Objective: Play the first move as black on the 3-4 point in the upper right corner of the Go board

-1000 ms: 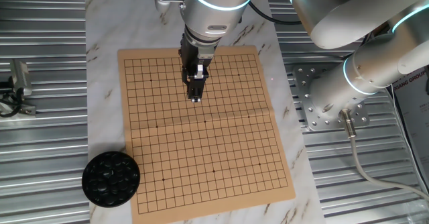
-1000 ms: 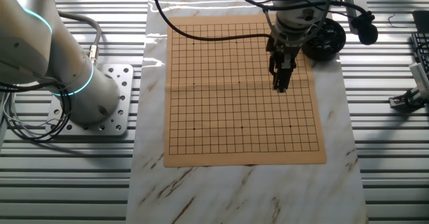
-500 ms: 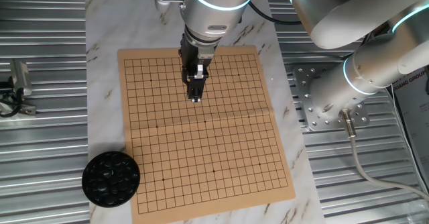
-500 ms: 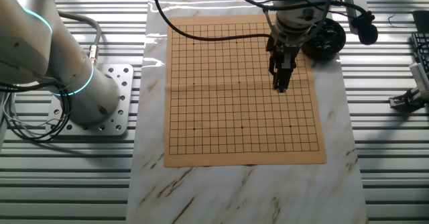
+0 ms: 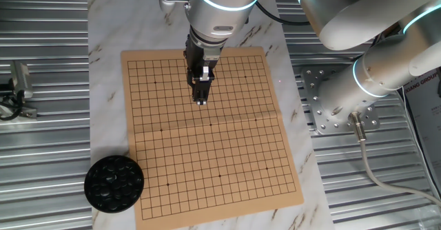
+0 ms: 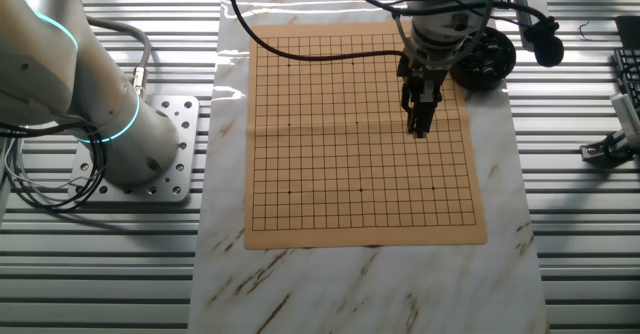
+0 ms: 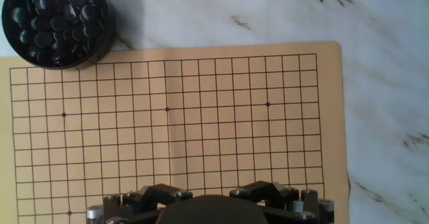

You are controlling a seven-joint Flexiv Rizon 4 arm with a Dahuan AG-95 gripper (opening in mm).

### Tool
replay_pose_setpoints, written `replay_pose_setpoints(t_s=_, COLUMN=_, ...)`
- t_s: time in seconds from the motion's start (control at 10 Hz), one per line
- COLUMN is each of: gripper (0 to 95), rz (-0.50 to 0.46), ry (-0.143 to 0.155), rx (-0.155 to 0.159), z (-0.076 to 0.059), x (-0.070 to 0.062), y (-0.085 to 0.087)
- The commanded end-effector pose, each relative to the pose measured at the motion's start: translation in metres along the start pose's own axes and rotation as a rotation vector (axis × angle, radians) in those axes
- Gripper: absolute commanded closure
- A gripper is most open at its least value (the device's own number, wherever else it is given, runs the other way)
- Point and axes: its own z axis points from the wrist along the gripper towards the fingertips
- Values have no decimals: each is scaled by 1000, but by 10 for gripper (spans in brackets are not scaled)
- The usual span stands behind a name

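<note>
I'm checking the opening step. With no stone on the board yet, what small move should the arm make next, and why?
Probably travel toward the round black bowl of glossy black stones. The two-finger gripper hangs over the middle of the tan gridded Go board, apparently carrying nothing, and the board shows no stone.

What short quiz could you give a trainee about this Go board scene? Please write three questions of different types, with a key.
1. True or false: a stone already lies on the Go board.
2. Multiple choice: where are the black stones? A) in the round black bowl B) scattered on the marble C) between the fingers
3. Short answer: over what does the gripper hang?

Key:
1. False; no stone shows on the grid.
2. A
3. Over the board, away from the bowl; whether it is open or shut cannot be told.
</note>
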Motion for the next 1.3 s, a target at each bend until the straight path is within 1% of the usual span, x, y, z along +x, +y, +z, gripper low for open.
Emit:
replay_pose_setpoints(t_s=0.1, gripper=0, rz=0, ry=0, rx=0, z=0, x=0, y=0)
replay_pose_setpoints(t_s=0.2, gripper=950, rz=-29, ry=-167, rx=25, z=0, x=0, y=0)
replay_pose_setpoints(t_s=1.3, gripper=950, rz=-25, ry=-164, rx=22, z=-1, x=1, y=1)
